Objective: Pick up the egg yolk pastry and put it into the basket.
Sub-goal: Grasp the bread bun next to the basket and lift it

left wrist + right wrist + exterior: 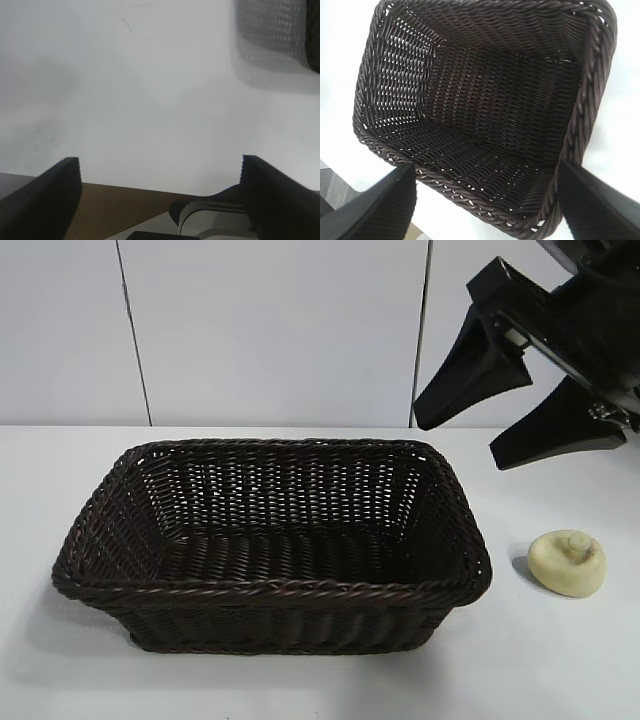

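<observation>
The left gripper (160,200) does not appear in the exterior view; its own wrist camera shows its black jaws wide apart with nothing between them, over bare white table (150,100), and only a corner of the basket far off, so this arm looks idle rather than at work. Moving rightward across the exterior view, the large rectangular dark brown woven wicker basket (272,585) with flared sides and a braided rim sits on the white table (560,660), its long side toward the camera and its inside empty; it lies in the middle, where either arm could probably reach it. Just to the right of the basket, apart from its rim and resting on the table, lies the small pale cream-yellow egg yolk pastry (568,562), a matte rounded puck with a little knob on top, so the task is not yet begun. Above it and a little behind hangs the right gripper (515,405), its black jaws spread apart and holding nothing, tilted down toward the basket; its wrist camera looks straight into the basket's empty weave. This arm is the nearer to the pastry and seems the one to fetch it. The table is plain, smooth and white; behind it stands a pale panelled wall (280,330) with thin dark seams.
</observation>
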Robot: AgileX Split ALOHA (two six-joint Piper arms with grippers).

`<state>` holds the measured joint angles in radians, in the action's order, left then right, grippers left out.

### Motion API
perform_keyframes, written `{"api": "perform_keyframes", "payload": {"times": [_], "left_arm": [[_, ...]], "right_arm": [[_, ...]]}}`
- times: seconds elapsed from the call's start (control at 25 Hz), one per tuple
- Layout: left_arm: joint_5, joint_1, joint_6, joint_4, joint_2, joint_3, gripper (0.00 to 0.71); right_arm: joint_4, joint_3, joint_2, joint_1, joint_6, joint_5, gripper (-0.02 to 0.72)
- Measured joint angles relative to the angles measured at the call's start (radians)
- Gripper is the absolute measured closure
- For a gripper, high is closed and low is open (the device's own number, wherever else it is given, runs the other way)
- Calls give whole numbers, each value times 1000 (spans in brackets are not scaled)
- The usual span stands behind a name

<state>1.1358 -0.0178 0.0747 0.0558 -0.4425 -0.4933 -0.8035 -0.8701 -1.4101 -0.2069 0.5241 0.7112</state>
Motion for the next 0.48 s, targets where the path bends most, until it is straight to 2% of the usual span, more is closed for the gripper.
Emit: {"api": "perform_keyframes", "payload": {"times": [0.48], "left_arm": [[-25,0,5,-1,34,5,86]], "right_arm": [[0,0,0,0,0,2,143]]}}
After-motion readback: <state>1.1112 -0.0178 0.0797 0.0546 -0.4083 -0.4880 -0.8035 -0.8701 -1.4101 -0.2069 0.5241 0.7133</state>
